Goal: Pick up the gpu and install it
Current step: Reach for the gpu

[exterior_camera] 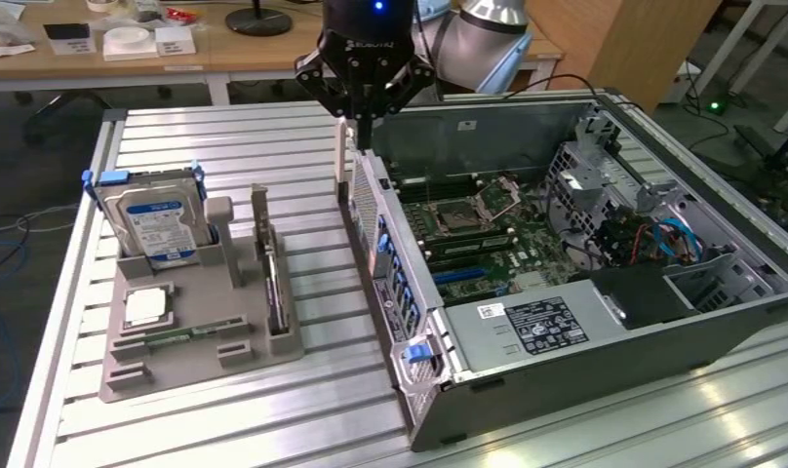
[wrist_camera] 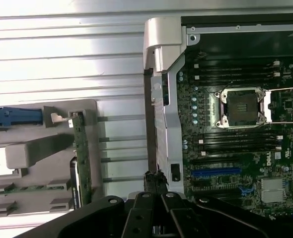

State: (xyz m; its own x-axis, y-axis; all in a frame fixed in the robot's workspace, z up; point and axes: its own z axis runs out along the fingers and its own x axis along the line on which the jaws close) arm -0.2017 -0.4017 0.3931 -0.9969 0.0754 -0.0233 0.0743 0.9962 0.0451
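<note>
— GPU (exterior_camera: 274,283), the thin flat green-and-black card: where is it?
— Upright in the grey plastic holder (exterior_camera: 160,370) on the slatted metal desk (exterior_camera: 238,136).
— And the black claw (exterior_camera: 362,117)?
— Closed tight, empty, above the open grey computer case's (exterior_camera: 564,390) rear edge.

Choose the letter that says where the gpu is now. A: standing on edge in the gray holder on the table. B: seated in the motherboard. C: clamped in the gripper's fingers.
A: the gpu stands on edge in the gray holder, well apart from the gripper.
</note>
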